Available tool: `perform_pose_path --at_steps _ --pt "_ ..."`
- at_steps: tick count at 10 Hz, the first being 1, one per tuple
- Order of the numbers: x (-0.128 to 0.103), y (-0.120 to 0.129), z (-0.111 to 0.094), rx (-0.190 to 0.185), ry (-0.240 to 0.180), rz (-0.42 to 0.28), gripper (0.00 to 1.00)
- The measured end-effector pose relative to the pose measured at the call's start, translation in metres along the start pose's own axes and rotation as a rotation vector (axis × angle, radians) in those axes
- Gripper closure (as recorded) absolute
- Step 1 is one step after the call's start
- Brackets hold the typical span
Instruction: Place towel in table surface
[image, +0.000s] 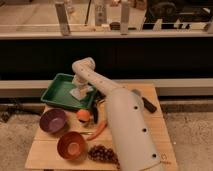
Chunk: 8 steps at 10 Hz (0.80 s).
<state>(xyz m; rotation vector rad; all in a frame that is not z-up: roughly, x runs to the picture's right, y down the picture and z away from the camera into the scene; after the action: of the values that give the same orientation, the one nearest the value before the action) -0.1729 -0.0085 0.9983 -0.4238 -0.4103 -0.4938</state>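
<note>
A white towel (80, 93) lies in the green tray (59, 94) at the back left of the wooden table (155, 125). My white arm rises from the lower right, bends at its elbow (84, 65) and comes down into the tray. The gripper (79, 85) is right over the towel, at or touching its top. The arm's end hides part of the towel and where the gripper meets it.
In front of the tray are a purple bowl (52, 120), an orange bowl (71, 145), an orange fruit (83, 115), a carrot (98, 131) and dark grapes (102, 152). A black object (148, 104) lies at the right. A dark wall runs behind the table.
</note>
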Motion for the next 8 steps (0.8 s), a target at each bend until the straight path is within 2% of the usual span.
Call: perform_pose_path --at_steps 2,5,6,8 --pt "0.003 0.003 0.01 -0.004 0.001 0.007 0.2" --pt "0.008 0.006 0.014 -0.005 -0.01 0.021 0.2" --pt "0.01 0.007 0.014 -0.004 -0.013 0.024 0.25" --pt "0.012 0.008 0.014 -0.004 -0.016 0.027 0.44"
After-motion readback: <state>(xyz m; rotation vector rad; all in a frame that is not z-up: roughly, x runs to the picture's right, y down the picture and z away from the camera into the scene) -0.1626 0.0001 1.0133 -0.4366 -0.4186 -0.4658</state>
